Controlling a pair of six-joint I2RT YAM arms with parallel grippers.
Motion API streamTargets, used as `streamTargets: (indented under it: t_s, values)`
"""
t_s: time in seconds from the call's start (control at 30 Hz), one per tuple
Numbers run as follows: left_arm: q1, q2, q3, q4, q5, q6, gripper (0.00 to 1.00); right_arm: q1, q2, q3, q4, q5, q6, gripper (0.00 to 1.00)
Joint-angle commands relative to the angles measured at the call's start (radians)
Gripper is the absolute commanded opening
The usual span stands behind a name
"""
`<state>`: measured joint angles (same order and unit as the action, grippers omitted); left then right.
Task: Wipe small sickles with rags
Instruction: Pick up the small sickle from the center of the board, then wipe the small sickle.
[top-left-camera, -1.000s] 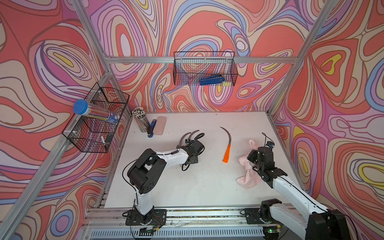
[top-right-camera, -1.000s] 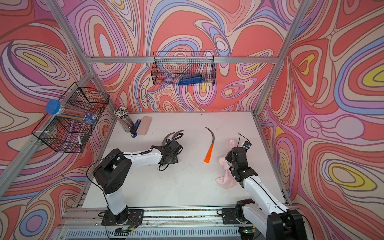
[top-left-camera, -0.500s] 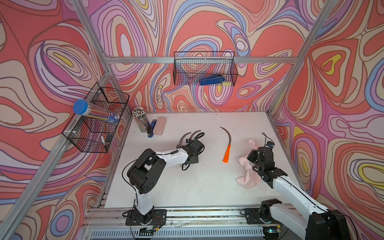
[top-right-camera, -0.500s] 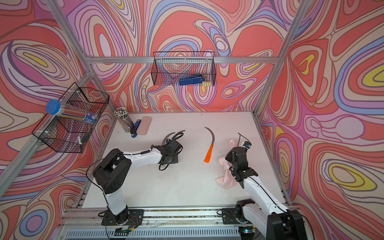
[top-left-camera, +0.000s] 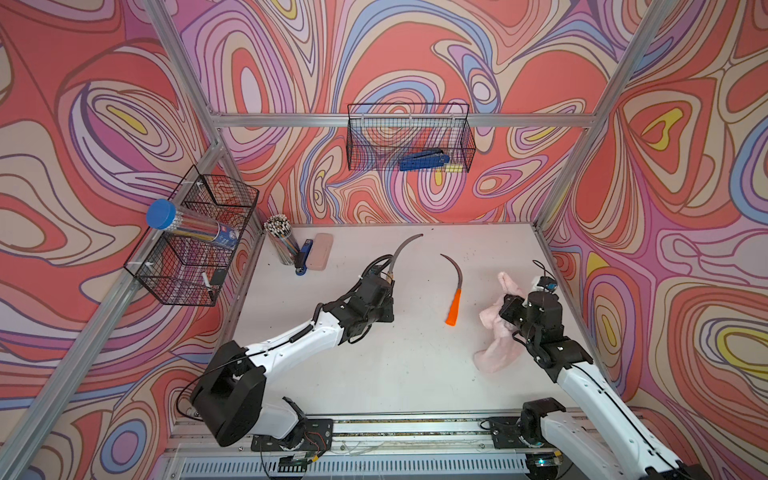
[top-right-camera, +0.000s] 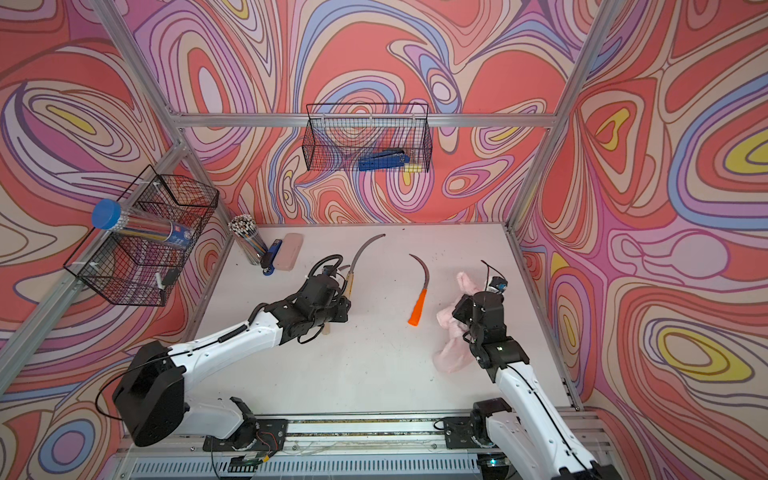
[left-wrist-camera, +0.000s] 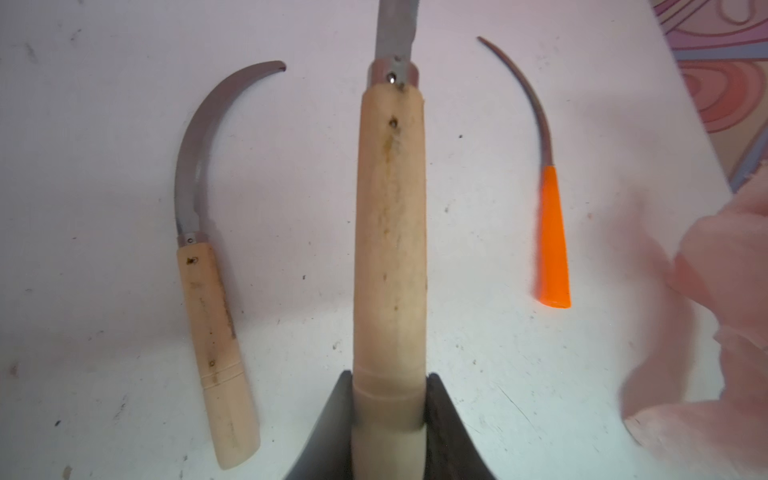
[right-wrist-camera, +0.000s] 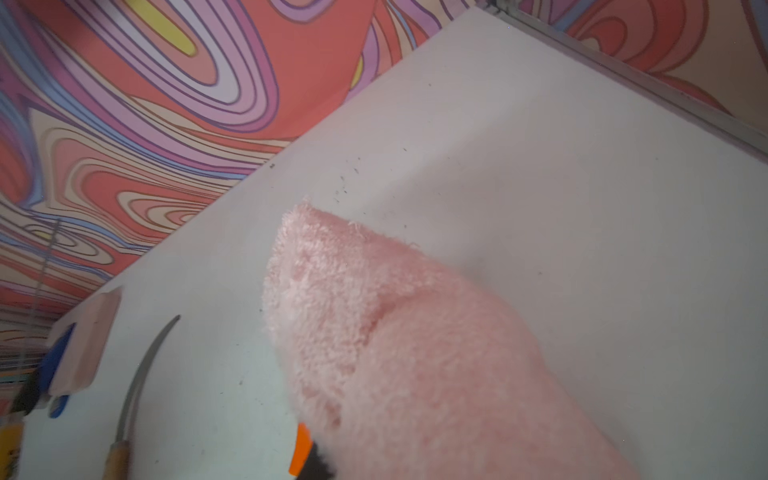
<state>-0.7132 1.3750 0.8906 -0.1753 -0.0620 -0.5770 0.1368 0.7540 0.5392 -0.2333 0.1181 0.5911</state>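
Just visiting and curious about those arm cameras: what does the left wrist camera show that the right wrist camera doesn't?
Only the left wrist view: two wooden-handled sickles, the held sickle clamped in the left jaws, the lying sickle flat on the white table. Only the right wrist view: the pink case and blue stapler. Both: the pink rag, the orange-handled sickle, the table, and one wooden-handled sickle; which one, I cannot tell.

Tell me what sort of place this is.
Probably a robot test booth: a left arm and right arm bolted to a rail, a metal frame carrying swirly printed walls, and a wire basket hung at the back.
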Motion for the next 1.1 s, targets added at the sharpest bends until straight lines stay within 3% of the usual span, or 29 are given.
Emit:
streamTargets:
  t_s: [0.0,0.23,0.4,0.57,0.67,0.87,0.93,1.07]
  values:
    - [0.003,-0.068,-0.054,0.132,0.117,0.054,0.0,0.009,-0.112,0.053,-0.063,-0.122,-0.027,0.0]
    - [0.009,-0.14,-0.116,0.204,0.307,0.108,0.0,0.041,-0.169,0.096,0.01,-0.385,-0.005,0.0]
    - [0.014,-0.148,-0.101,0.091,0.161,0.087,0.0,0.164,-0.08,0.088,0.139,-0.405,-0.02,0.0]
    - [0.014,-0.095,-0.034,-0.082,-0.044,0.061,0.0,0.451,0.174,0.172,0.212,-0.238,-0.097,0.0]
    - [0.014,-0.055,-0.023,-0.082,-0.031,0.1,0.0,0.573,0.359,0.284,0.184,-0.148,-0.144,0.0]
    - [0.012,-0.006,-0.037,0.016,-0.103,0.194,0.0,0.572,0.521,0.433,0.083,-0.065,-0.093,0.0]
    - [0.012,0.005,-0.04,0.038,-0.114,0.208,0.0,0.563,0.526,0.467,0.018,0.026,-0.091,0.0]
    - [0.012,0.029,-0.062,0.096,-0.276,0.233,0.0,0.512,0.522,0.536,-0.113,0.316,-0.088,0.0]
